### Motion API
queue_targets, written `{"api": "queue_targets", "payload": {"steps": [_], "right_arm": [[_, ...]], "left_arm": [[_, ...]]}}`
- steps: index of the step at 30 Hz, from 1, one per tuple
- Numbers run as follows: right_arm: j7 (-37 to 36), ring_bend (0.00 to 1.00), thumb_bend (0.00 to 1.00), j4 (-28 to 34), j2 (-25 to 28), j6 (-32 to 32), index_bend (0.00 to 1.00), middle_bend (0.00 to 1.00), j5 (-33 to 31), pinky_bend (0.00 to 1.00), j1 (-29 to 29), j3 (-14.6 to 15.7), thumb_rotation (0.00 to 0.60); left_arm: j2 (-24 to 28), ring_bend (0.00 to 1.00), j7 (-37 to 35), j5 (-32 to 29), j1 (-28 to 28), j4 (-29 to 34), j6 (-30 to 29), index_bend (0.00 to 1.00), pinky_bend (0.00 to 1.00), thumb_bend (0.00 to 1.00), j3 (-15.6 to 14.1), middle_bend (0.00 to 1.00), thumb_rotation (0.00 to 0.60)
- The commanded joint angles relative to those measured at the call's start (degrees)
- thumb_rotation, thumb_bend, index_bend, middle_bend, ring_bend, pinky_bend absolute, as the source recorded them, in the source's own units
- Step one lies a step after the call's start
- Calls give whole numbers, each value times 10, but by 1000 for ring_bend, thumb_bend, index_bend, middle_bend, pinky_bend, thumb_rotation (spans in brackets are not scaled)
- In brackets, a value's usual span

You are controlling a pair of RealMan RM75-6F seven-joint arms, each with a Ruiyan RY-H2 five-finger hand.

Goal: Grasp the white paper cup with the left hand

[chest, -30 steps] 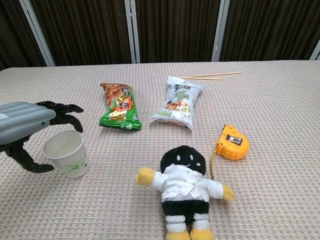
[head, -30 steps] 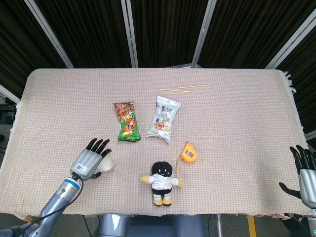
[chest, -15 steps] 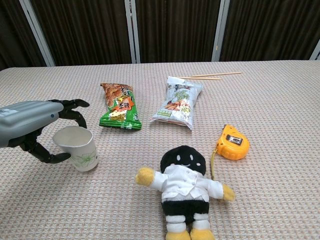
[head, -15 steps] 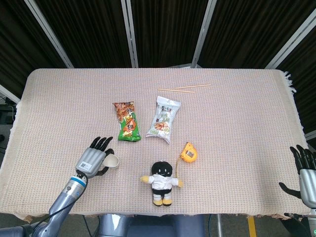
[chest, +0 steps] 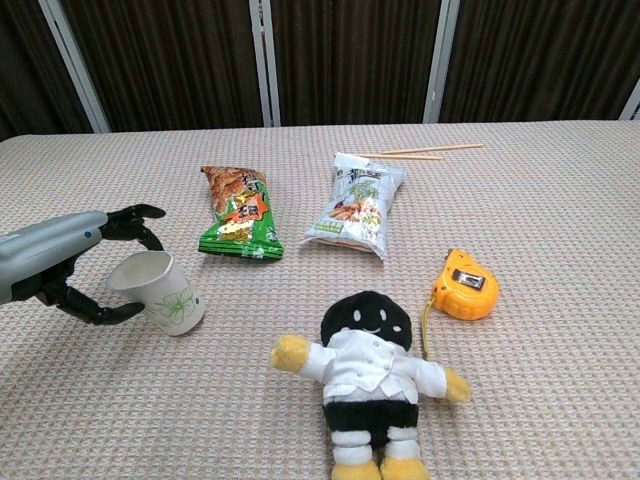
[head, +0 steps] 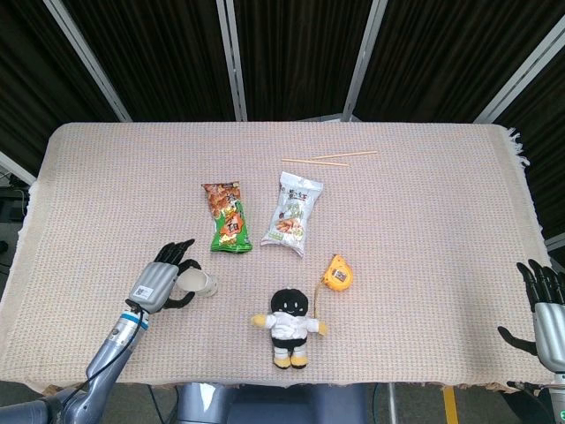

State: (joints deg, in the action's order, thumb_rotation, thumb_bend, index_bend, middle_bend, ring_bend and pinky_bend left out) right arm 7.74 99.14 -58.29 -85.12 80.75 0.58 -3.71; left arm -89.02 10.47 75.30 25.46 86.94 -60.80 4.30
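Note:
The white paper cup (chest: 165, 295) with a green leaf print is tipped over, its mouth toward my left hand (chest: 75, 265) and its base pointing right. My left hand holds it at the rim, fingers (chest: 140, 215) curled over the top edge and the thumb under the lower edge. In the head view the cup (head: 199, 284) lies against the left hand (head: 161, 278) near the table's front left. My right hand (head: 543, 309) hangs open past the table's front right corner, holding nothing.
On the woven tablecloth (head: 424, 230) lie a green snack bag (head: 227, 217), a white snack bag (head: 294, 212), an orange tape measure (head: 336, 272), a black-and-white plush doll (head: 289, 325) and thin wooden sticks (head: 331, 158) at the back.
The cup went from upright to tipped, its base sliding right. My left hand drew back to the left and closed its fingers round the rim. The right hand stayed still.

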Motion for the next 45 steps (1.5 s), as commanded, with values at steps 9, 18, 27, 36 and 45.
{"api": "queue_targets", "payload": {"steps": [9, 18, 27, 36, 45], "right_arm": [[2, 0, 72, 1, -2, -2, 5, 0, 3, 0, -1, 1, 600], [1, 0, 72, 2, -1, -5, 5, 0, 4, 0, -2, 1, 600], [-4, 0, 71, 2, 1, -5, 5, 0, 7, 0, -2, 2, 600], [-10, 0, 71, 2, 3, -6, 5, 0, 8, 0, -3, 1, 600], [-10, 0, 71, 2, 4, -5, 5, 0, 7, 0, -3, 1, 600]], "left_arm": [[53, 0, 48, -43, -6, 2, 8, 249, 0, 253, -7, 0, 600], [62, 0, 134, -91, 12, 45, 11, 109, 0, 112, 1, 0, 600], [28, 0, 274, -152, 40, 68, -13, 221, 0, 113, 7, 0, 600], [-11, 0, 366, -200, 61, 53, -43, 318, 0, 114, 9, 0, 600], [-33, 0, 363, -206, 63, 41, -64, 444, 0, 112, 9, 0, 600]]}}
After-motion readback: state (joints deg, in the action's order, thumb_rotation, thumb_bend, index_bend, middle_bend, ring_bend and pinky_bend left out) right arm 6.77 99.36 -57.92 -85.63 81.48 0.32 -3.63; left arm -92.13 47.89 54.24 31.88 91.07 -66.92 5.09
